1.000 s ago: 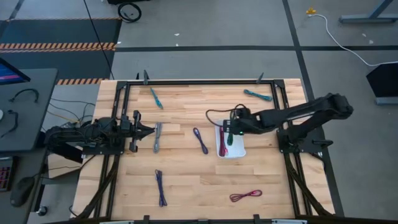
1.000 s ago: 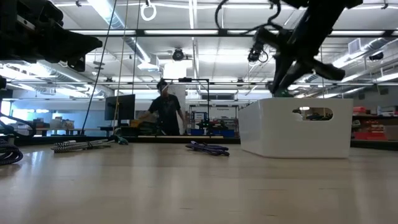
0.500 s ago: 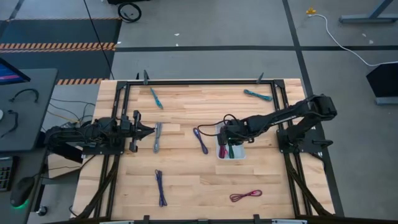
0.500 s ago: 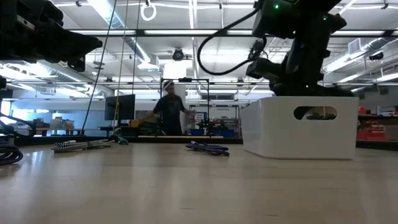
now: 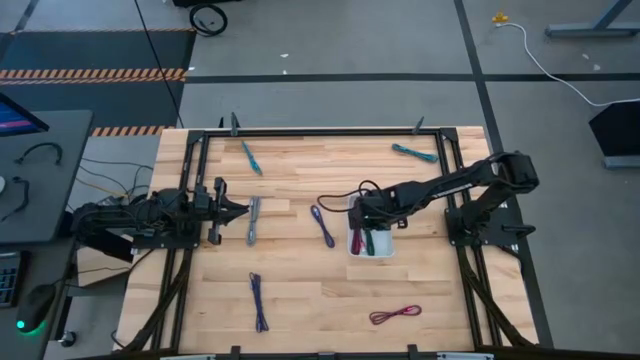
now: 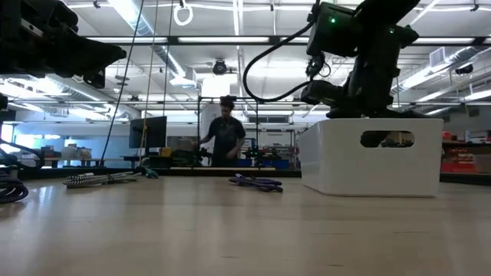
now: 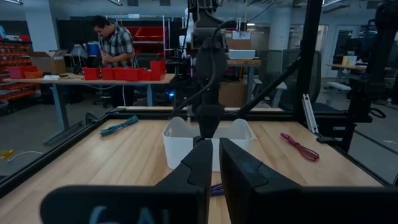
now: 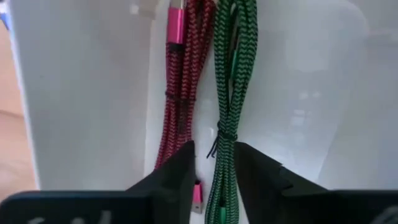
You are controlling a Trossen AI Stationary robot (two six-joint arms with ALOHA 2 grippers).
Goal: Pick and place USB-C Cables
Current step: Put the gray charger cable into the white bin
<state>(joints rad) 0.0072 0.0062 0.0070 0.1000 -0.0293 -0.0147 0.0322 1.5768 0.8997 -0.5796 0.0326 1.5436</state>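
Observation:
The white tray point(image 5: 388, 246) sits right of the table's middle, its short side showing in the low view point(image 6: 368, 165). A green cable point(image 8: 227, 93) and a maroon cable point(image 8: 180, 87) lie side by side on its floor. My right gripper point(image 8: 214, 152) points down into the tray point(image 5: 362, 212) and is open, with one finger on each side of the green cable. My left gripper point(image 5: 240, 209) waits shut near the left edge, beside a grey cable point(image 5: 253, 220). Several more cables lie on the table. My right gripper comes from above with its fingers across the green cable near its tie point(image 8: 224, 134). The cable lies flat on the tray floor. A gap shows beside one finger point(image 8: 183, 162). Whether the other finger point(image 8: 252, 165) touches the cable, I cannot tell.
Loose on the wood are two teal cables point(image 5: 250, 157) point(image 5: 413, 152), two purple ones point(image 5: 322, 225) point(image 5: 259, 301) and a maroon one point(image 5: 395, 315). A black frame rims the table. A person stands at a bench far behind the table point(image 6: 225, 138).
My right gripper came down from above the tray into it, carrying the green cable, and shifted a little toward the table's left. The green cable, which hung over the tray, now lies on its floor beside the maroon one.

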